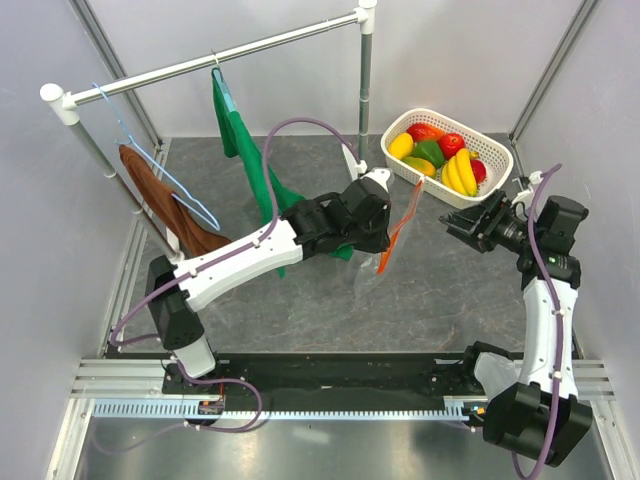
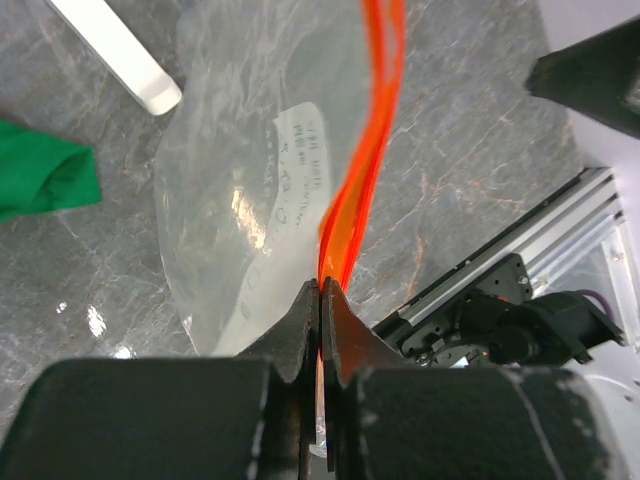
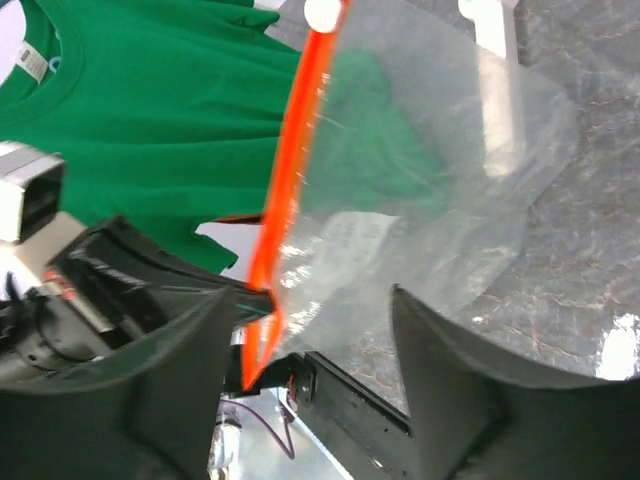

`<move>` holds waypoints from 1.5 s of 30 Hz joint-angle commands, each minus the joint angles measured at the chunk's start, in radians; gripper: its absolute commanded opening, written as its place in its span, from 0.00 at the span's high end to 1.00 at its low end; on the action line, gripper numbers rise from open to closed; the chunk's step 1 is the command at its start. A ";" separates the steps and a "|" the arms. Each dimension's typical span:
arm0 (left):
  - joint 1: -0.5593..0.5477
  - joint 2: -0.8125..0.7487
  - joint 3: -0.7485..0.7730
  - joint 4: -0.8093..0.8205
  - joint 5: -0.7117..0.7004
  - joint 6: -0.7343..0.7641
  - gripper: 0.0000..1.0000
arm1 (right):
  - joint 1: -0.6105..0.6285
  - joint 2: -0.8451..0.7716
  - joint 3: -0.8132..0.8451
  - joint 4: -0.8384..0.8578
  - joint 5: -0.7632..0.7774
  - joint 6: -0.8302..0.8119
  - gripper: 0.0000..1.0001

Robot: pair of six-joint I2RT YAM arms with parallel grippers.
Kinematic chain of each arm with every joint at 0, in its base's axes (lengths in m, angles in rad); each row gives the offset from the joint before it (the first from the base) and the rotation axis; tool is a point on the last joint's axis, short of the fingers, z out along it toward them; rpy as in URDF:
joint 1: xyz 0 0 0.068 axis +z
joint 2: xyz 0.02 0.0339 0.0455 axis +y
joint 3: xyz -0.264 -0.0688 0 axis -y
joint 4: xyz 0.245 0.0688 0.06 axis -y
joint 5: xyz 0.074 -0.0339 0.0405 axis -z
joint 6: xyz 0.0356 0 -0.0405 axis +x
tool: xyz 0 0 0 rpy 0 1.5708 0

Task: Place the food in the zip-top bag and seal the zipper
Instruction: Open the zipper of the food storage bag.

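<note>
My left gripper (image 1: 385,240) is shut on the orange-red zipper (image 1: 396,235) of the clear zip-top bag (image 1: 372,272) and holds it lifted above the table. In the left wrist view the zipper (image 2: 362,160) runs up from between my closed fingers (image 2: 300,325), with the clear bag (image 2: 235,190) and its white label to the left. My right gripper (image 1: 462,222) is open and empty, right of the bag. In the right wrist view the bag (image 3: 440,180) and zipper (image 3: 290,170) hang ahead of my open fingers (image 3: 440,370). The food (image 1: 440,155), bananas, peppers, lemon, lies in the basket.
A white mesh basket (image 1: 502,152) stands at the back right. A clothes rack (image 1: 215,60) spans the back with a green shirt (image 1: 240,135) and a brown cloth (image 1: 160,195) on hangers. The green shirt (image 3: 150,110) shows behind the bag.
</note>
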 commanded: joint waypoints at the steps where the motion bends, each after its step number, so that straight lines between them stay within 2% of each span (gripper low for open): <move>1: 0.001 0.031 0.017 0.011 0.003 -0.047 0.98 | 0.064 -0.035 -0.019 0.126 0.033 0.080 0.34; 9: -0.005 0.027 -0.005 0.039 0.023 -0.034 0.98 | 0.204 -0.005 -0.065 0.165 0.212 0.105 0.48; 18: -0.025 0.038 -0.009 0.077 0.058 -0.011 0.98 | 0.261 -0.017 -0.072 0.132 0.244 0.085 0.42; 30: -0.034 0.039 0.009 0.090 0.062 -0.011 0.98 | 0.297 -0.066 -0.124 0.054 0.287 0.052 0.54; 33: -0.034 0.028 -0.005 0.090 0.055 -0.004 0.98 | 0.296 -0.069 -0.109 0.022 0.309 0.022 0.67; 34: -0.034 0.024 -0.012 0.088 0.045 0.001 0.98 | 0.297 -0.068 -0.103 0.007 0.321 -0.007 0.80; 37: -0.031 -0.005 -0.043 0.091 0.028 0.036 0.98 | 0.296 -0.048 -0.078 -0.071 0.366 -0.082 1.00; 38: -0.028 -0.018 -0.055 0.091 0.022 0.053 0.97 | 0.296 -0.042 -0.071 -0.088 0.372 -0.099 1.00; 40: -0.020 -0.048 -0.095 0.099 0.026 0.117 0.88 | 0.297 -0.034 -0.071 -0.102 0.355 -0.121 1.00; 43: -0.011 -0.061 -0.111 0.100 0.048 0.215 0.70 | 0.296 -0.042 -0.086 -0.067 0.286 -0.133 1.00; 44: -0.007 -0.059 -0.107 0.104 0.071 0.235 0.63 | 0.296 -0.049 -0.092 -0.058 0.268 -0.132 1.00; 45: 0.001 -0.058 -0.103 0.105 0.092 0.269 0.47 | 0.299 -0.052 -0.094 -0.043 0.235 -0.129 1.00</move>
